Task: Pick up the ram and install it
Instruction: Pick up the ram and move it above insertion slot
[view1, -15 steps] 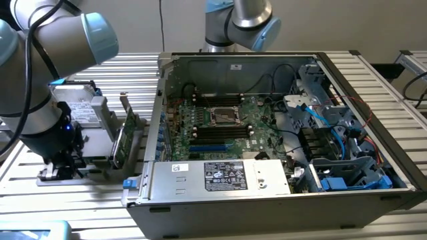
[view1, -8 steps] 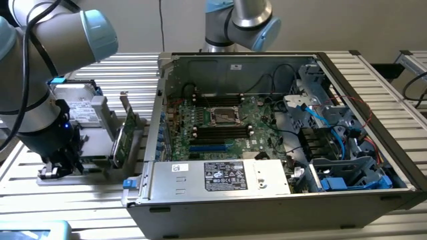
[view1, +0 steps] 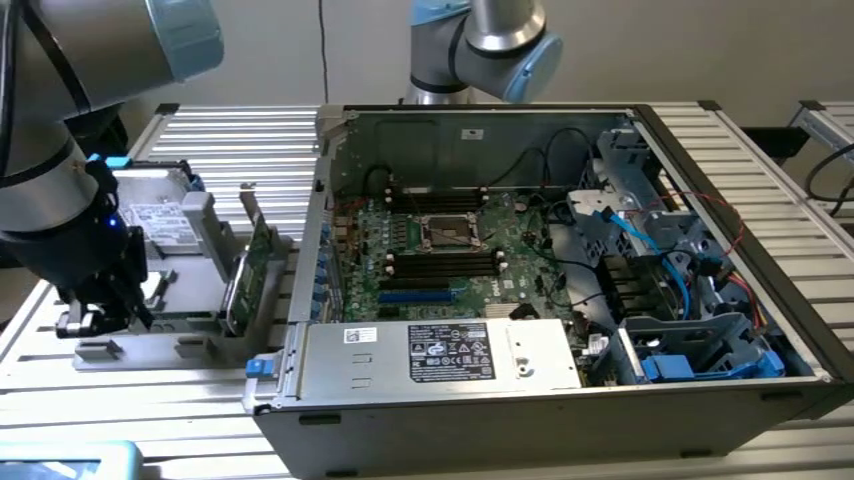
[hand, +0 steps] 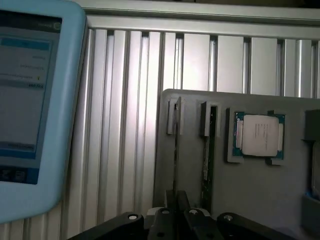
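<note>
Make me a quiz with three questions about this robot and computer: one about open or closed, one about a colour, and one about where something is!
1. The computer case is
A) open, with the motherboard showing
B) shut with a lid
C) wrapped in plastic

2. What colour is the rim of the tablet?
A) red
B) light blue
C) black

3. Where is the pincer?
A) inside the computer case
B) resting on the tablet
C) closed on the ram just above the grey holder

Answers:
1 A, because the green board and its cables are in plain sight inside.
2 B, because its thick rounded rim is pale blue.
3 C, because it pinches the thin stick's edge as the stick hangs just above its slot.
</note>
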